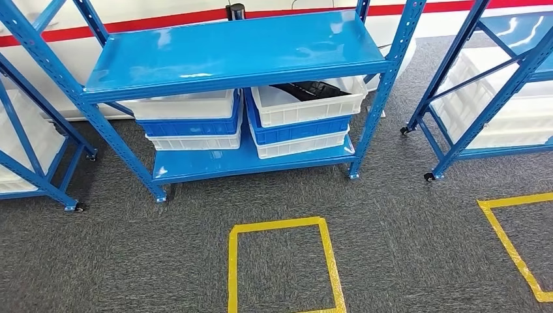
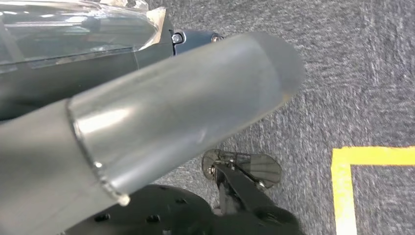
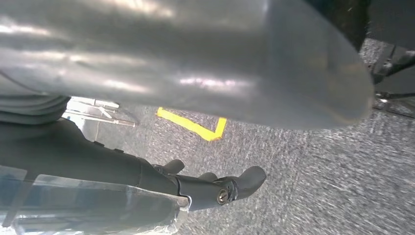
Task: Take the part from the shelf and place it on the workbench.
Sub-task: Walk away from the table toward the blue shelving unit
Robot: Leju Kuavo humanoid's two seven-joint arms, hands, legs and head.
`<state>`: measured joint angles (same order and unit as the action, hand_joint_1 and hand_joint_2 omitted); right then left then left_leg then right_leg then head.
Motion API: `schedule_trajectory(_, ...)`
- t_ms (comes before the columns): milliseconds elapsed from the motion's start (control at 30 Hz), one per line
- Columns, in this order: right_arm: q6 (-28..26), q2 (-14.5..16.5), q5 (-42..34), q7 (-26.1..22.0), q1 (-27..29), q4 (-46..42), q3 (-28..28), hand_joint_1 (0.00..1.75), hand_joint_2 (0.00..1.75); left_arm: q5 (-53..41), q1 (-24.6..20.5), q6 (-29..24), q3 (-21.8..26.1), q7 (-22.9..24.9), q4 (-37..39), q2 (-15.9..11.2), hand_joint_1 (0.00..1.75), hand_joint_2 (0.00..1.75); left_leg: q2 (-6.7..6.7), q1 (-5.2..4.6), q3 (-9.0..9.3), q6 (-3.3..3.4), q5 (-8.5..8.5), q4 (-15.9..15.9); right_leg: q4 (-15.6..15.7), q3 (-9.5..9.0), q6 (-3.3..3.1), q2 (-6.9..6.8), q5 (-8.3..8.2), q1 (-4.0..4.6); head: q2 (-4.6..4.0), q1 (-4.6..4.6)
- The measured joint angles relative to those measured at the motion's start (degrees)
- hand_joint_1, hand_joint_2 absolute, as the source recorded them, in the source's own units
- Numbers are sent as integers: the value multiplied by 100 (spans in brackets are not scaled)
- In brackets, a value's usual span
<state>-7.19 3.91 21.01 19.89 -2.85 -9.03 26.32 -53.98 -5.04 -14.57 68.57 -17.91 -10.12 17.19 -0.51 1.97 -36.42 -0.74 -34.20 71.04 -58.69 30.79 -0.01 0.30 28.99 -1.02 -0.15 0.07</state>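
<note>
Shelf, blue steel with two decks [image 1: 241,52], is standing ahead in the head view on grey carpet [image 1: 391,248]. Its lower deck is carrying two stacks of white and blue plastic crates [image 1: 192,124]. The top white crate of the right stack [image 1: 306,104] is holding a dark, flat black part [image 1: 310,89], mostly hidden under the upper deck, so its shape is hard to read. That is likely the task's thing, lying far and right of centre on the lower level.

A yellow tape square [image 1: 283,264] is marking the floor just near of the shelf, and a second tape outline [image 1: 512,244] is lying at the right. More blue racks with white crates are flanking left and right.

Both arms are hanging down, wrist views looking at carpet. Left hand [image 2: 147,112] is holding nothing, but its finger spread is hidden behind the thumb, cannot tell. Right hand [image 3: 215,188] is empty, dark fingers curling in loosely.

Step in hand, as a judgement: approach, grasp not yet begun. Next move probably calls for stepping toward the tape square, then reaching low under the upper deck into the right crate without clipping the deck edge.
</note>
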Motion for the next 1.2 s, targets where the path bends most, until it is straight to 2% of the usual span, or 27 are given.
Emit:
schedule_trajectory(33, 0, 0, -1, -2, 2, 0, 0, 0, 0, -3, 5, 1, 1, 0, 0, -2, 0, 0, 4, -13, -226, 13, -100, 274, 0, -33, -37, 11, 32, 33, 0, -1)
schedule_trajectory(67, 0, -1, -2, -4, 6, 0, 0, 0, 0, -6, 11, 1, 1, 1, 0, -4, 0, 0, 8, -33, -372, 41, -101, 372, 0, -74, -65, 26, 67, 68, 0, -2)
schedule_trajectory(100, 0, -1, -4, -4, 11, 0, 0, 0, 0, -8, 16, 1, 2, 1, 0, -7, 0, 0, 11, -62, -414, 96, 33, 258, 2, -128, -85, 42, 107, 107, 0, -3)
schedule_trajectory(133, 0, -1, -5, -4, 14, 0, 0, 0, 0, -13, 18, 1, 2, 0, 0, -9, 0, 0, 18, -103, -362, 175, 271, -26, 5, -187, -98, 56, 147, 145, 0, -2)
schedule_trajectory(167, -1, 3, -7, -5, 17, 0, -1, 0, 0, -17, 20, 0, 1, 0, -1, -13, 0, 0, 35, -160, -252, 285, 542, -395, 11, -231, -112, 67, 190, 165, 0, -1)
schedule_trajectory(200, -3, 14, -8, -7, 16, -1, -2, 0, 0, -25, 18, -2, 0, 0, -1, -26, 0, 0, 50, -214, -155, 386, 718, -687, 24, -268, -111, 76, 229, 192, -1, 31)
schedule_trajectory(267, -7, 36, -9, -10, 5, -2, -4, 0, 0, -38, 13, -13, -1, -9, -1, -36, 0, 0, 88, -309, -15, 524, 827, -1040, 62, -331, -67, 85, 271, 166, -1, 76)
schedule_trajectory(367, -9, 48, -20, -11, -2, -2, -4, 0, 0, -40, 26, -31, 1, -16, -1, -20, 0, 0, 93, -337, 264, 602, 855, -1355, 36, -468, 80, 68, 198, 139, 0, 59)
schedule_trajectory(400, -9, 50, -24, -11, -6, -2, -4, 0, 0, -41, 25, -34, 1, -17, -2, -20, 0, 0, 87, -316, 381, 613, 872, -1450, -72, -430, 120, 59, 200, 139, 0, 54)
schedule_trajectory(467, -9, 44, -28, -11, -25, -2, -4, 0, 0, -43, 13, -32, 2, -19, -3, -17, 0, 0, 71, -264, 537, 582, 869, -1550, -545, -142, 136, 47, 331, 104, 0, 57)
schedule_trajectory(533, -9, 24, -37, -11, -31, -2, -5, 0, 0, -49, 8, -23, 1, -19, -3, -4, 0, 0, 68, -225, 597, 519, 797, -1557, -1127, 320, 138, 42, 563, 45, -1, 57)
schedule_trajectory(567, -9, 9, -43, -11, -21, -2, -6, 0, 0, -52, 13, -19, 0, -19, -2, 5, 0, 0, 73, -198, 638, 478, 751, -1555, -1258, 487, 163, 39, 630, 7, -1, 57)
schedule_trajectory(600, -9, -4, -50, -11, -3, -1, -7, 0, 0, -55, 18, -17, 1, -19, -2, 12, 0, 0, 82, -165, 691, 435, 700, -1553, -1210, 566, 230, 34, 598, -34, -1, 59)
schedule_trajectory(633, -9, -18, -55, -11, 14, -1, -9, 0, 0, -57, 23, -15, 1, -19, -2, 17, 0, 0, 91, -125, 759, 383, 642, -1548, -958, 545, 347, 22, 435, -82, 0, 60)
schedule_trajectory(700, -8, -28, -68, -11, 36, 0, -11, 0, 0, -61, 26, -9, 1, -20, -2, 15, 0, 0, 93, -74, 877, 264, 505, -1520, -255, 390, 590, -49, -57, -166, 0, 77)
schedule_trajectory(733, -7, -28, -72, -13, 28, -1, -13, 0, 0, -63, 26, -7, 1, -21, -2, 14, 0, 0, 81, -74, 908, 203, 439, -1505, -28, 326, 609, -100, -208, -168, 0, 92)
schedule_trajectory(767, -5, -26, -75, -15, 20, -1, -15, 0, 0, -65, 25, -5, 0, -23, -2, 14, 0, 0, 63, -85, 924, 153, 377, -1495, 62, 308, 562, -132, -281, -164, 0, 92)
schedule_trajectory(833, -4, -27, -78, -20, 10, -1, -20, 0, 0, -71, 21, -4, 0, -27, -2, 18, 0, 0, 35, -86, 970, 88, 309, -1478, 36, 278, 355, -137, -232, -145, 0, 57)
schedule_trajectory(900, -5, -32, -84, -20, 33, 0, -36, 0, 0, -85, 11, -1, -1, -33, -2, 20, 0, 0, 30, -44, 915, 52, 293, -1264, 43, 199, 243, -108, -191, -157, 0, 21)
schedule_trajectory(933, -6, -36, -88, -20, 38, 0, -45, 0, 0, -94, 6, 3, -2, -38, -2, 22, 0, 0, 31, -31, 771, 38, 266, -1006, 49, 153, 196, -100, -161, -150, 0, 17)
schedule_trajectory(967, -8, -38, -95, -20, 38, 0, -55, 0, 0, -102, 3, 5, -3, -43, -2, 24, 0, 0, 34, -26, 538, 27, 184, -629, 56, 113, 148, -97, -127, -141, 0, 14)
schedule_trajectory(1033, -15, -42, -106, -20, 27, 0, -66, 0, 0, -109, 6, 14, -4, -49, -2, 25, 0, 0, 38, -29, -24, 9, -125, 143, 56, 37, 71, -76, -46, -112, 0, 9)
schedule_trajectory(1067, -20, -42, -113, -20, 27, 0, -69, 0, 0, -111, 9, 21, -4, -50, -2, 25, 0, 0, 39, -29, -248, 7, -258, 366, 56, -17, 51, -59, 3, -97, 0, 9)
schedule_trajectory(1100, -25, -43, -119, -20, 31, 0, -73, 0, 0, -114, 12, 36, -4, -49, -2, 23, 0, 0, 39, -29, -380, 16, -294, 406, 57, -82, 44, -41, 55, -85, 0, 9)
schedule_trajectory(1133, -31, -43, -125, -20, 37, 0, -78, 0, 0, -119, 12, 50, -5, -49, -2, 20, 0, 0, 39, -32, -411, 38, -185, 247, 58, -161, 48, -24, 113, -75, 0, 8)
schedule_trajectory(1167, -36, -43, -130, -20, 40, 0, -84, 0, 0, -123, 12, 66, -6, -48, -2, 17, 0, 0, 39, -40, -368, 73, 39, -45, 60, -240, 56, -12, 170, -68, 0, 9)
schedule_trajectory(1200, -41, -42, -135, -20, 41, 0, -89, 0, 0, -132, 13, 78, -8, -48, -2, 15, 0, 0, 37, -55, -289, 128, 365, -417, 64, -303, 69, -5, 230, -64, 0, 8)
